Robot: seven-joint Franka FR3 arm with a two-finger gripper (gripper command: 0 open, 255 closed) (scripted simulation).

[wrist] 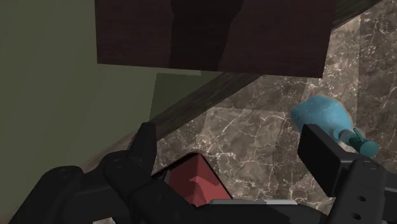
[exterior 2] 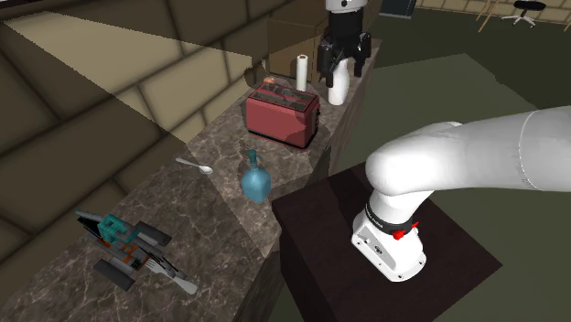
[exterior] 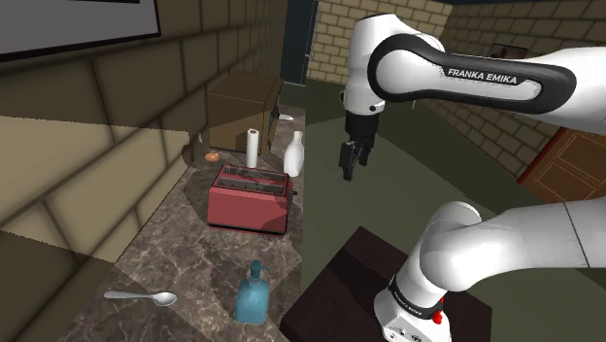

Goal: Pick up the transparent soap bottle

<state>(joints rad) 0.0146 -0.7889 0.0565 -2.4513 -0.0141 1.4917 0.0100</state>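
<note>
The soap bottle [exterior: 253, 294] is a see-through teal flask with a narrow neck. It stands upright on the marble counter [exterior: 185, 255] near its front edge, beside the dark stand. In the second exterior view the bottle [exterior 2: 255, 178] sits between the spoon and the stand. My gripper [exterior: 352, 155] hangs open in the air by the counter's edge, next to the white bottle and well beyond the toaster from the teal bottle. From the wrist, the gripper [wrist: 232, 153] has its fingers [wrist: 143, 147] apart with nothing between them. There the teal bottle [wrist: 324, 118] lies just outside one finger, far below.
A red toaster [exterior: 249, 197] stands mid-counter. Behind it are a white bottle [exterior: 294, 155], a paper roll [exterior: 252, 148] and a cardboard box [exterior: 243, 107]. A spoon [exterior: 141, 295] lies near the teal bottle. A teal-and-black tool [exterior 2: 123, 242] rests at the counter's near end.
</note>
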